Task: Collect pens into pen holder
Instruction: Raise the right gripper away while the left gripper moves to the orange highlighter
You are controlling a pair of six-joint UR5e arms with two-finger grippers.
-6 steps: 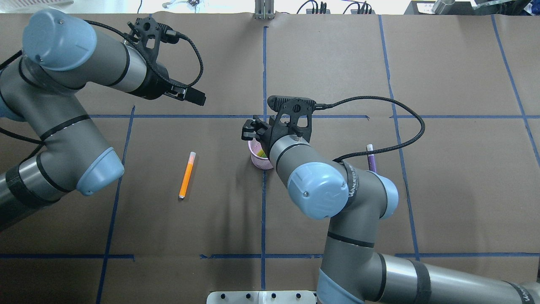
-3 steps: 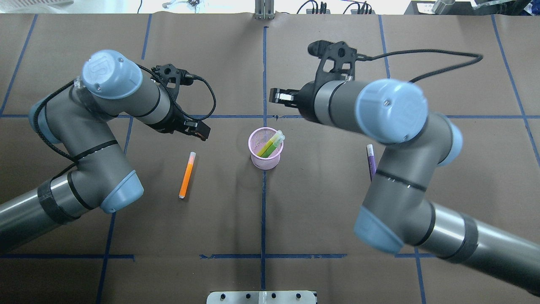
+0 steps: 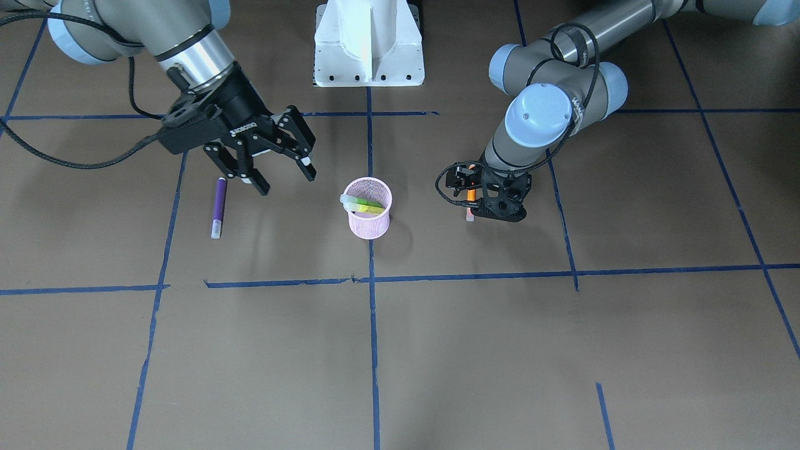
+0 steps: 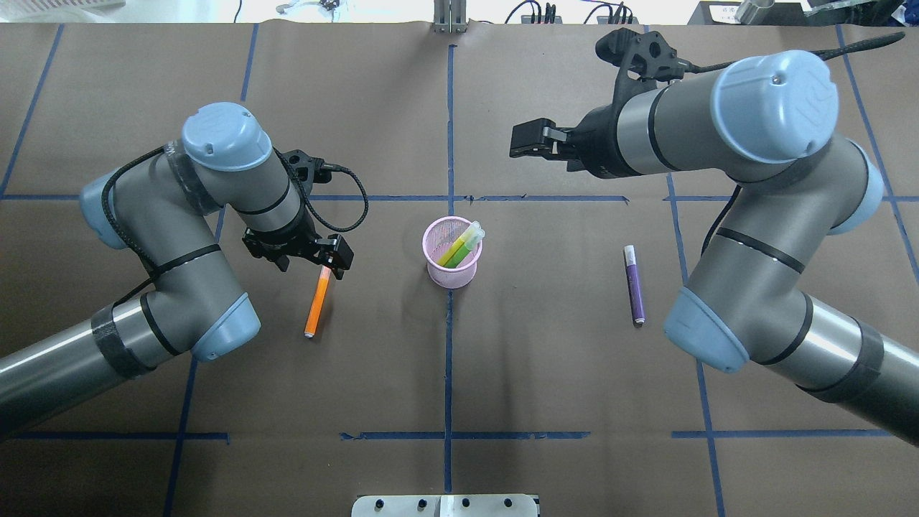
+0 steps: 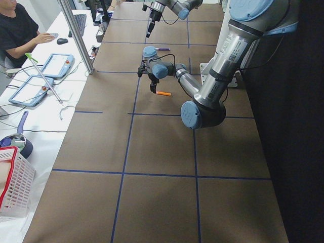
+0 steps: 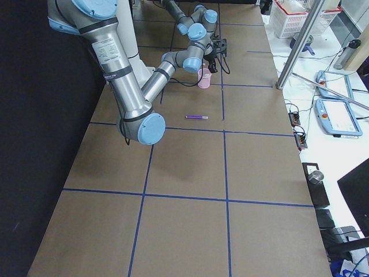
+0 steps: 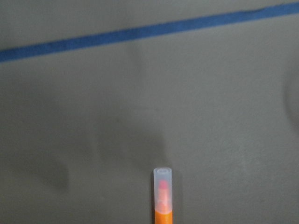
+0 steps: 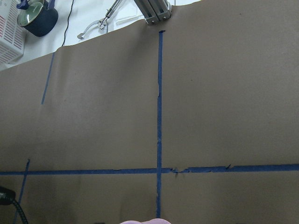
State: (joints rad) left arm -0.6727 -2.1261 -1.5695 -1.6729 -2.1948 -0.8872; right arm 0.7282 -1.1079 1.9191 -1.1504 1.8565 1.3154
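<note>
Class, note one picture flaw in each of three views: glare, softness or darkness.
Overhead view: the strip beyond the table is blown out white. Left wrist view: the orange pen looks soft, with faint shadows beside it. Both side views: the robot's side sinks into black.

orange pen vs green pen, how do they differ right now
The slim orange pen lies flat on the table; the slim green pen leans tilted. The orange pen's cap sits under the left gripper, the green pen inside the pink wire-mesh cup. Both have pale translucent caps.
</note>
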